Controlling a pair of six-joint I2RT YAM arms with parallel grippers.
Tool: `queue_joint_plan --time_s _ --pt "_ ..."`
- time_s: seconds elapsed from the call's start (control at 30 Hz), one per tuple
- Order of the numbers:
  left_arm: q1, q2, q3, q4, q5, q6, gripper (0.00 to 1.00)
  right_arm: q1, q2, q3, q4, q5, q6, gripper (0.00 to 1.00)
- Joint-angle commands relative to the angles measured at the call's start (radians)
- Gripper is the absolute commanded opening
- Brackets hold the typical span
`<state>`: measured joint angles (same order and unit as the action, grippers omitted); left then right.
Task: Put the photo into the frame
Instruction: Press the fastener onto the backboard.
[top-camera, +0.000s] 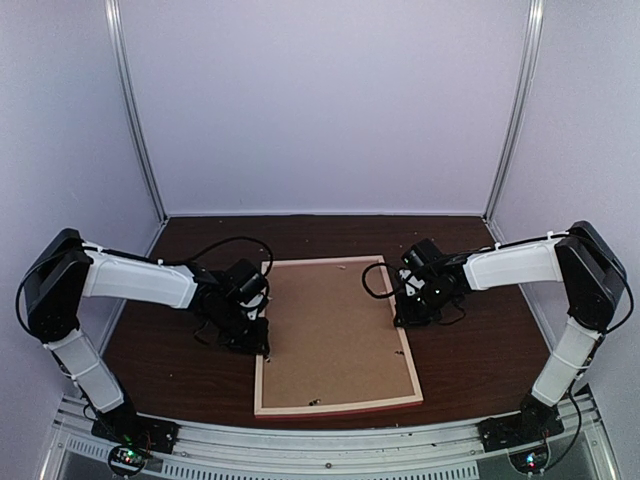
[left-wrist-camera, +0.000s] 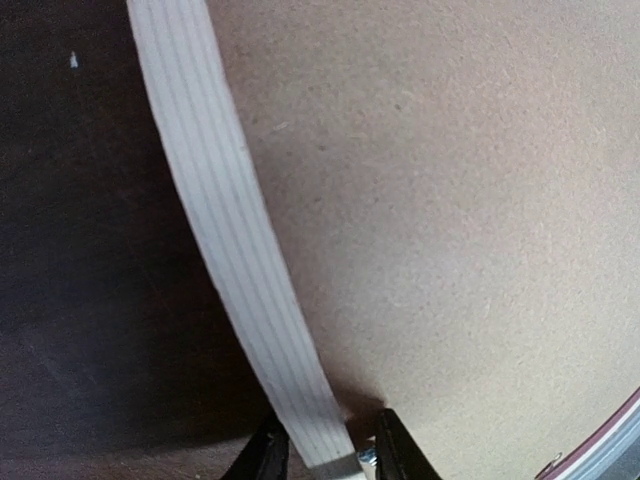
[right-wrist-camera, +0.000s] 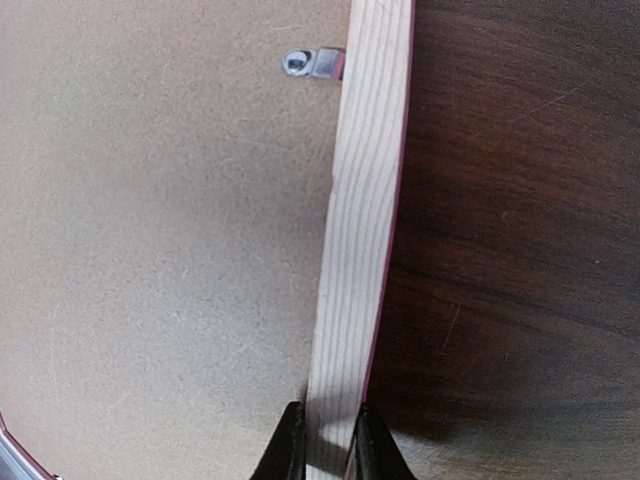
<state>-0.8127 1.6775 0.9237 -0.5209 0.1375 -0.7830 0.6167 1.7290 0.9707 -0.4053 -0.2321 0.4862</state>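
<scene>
From above, the frame (top-camera: 340, 405) lies back-up on the dark wooden table (top-camera: 180, 360), with a flat brown backing board (top-camera: 335, 330) filling its opening. The photo shows nowhere; whether it sits under that board cannot be told. The left gripper (top-camera: 258, 335) is at the left rail and the right gripper (top-camera: 405, 310) at the right rail, so the loading looks all but done. The next move probably means lifting or turning the frame with both arms level and together. In the left wrist view, black fingers (left-wrist-camera: 265, 455) straddle the pale, straight-grained wood rail (left-wrist-camera: 230, 230) beside the matte, speckled board (left-wrist-camera: 450, 200); a full pinch cannot be confirmed. In the right wrist view, the jaws are clamped on the rail (right-wrist-camera: 365, 200), which has a thin pink outer edge, and a small metal tab (right-wrist-camera: 315, 63) overlaps the board.
</scene>
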Motion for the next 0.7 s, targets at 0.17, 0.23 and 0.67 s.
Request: queue_joint_plan --time_s 0.17,0.23,0.67 --pt "-0.016 0.057 0.018 -0.261 0.047 0.136 0.31 0.002 0.098 -0.058 -0.024 0.004 -0.038 0.01" --pt "-0.015 0.059 0.028 -0.287 0.054 0.158 0.30 0.003 0.100 -0.059 -0.023 0.004 -0.039 0.02" --pt "-0.005 0.058 0.089 -0.337 -0.004 0.177 0.37 0.003 0.106 -0.060 -0.018 -0.002 -0.036 0.02"
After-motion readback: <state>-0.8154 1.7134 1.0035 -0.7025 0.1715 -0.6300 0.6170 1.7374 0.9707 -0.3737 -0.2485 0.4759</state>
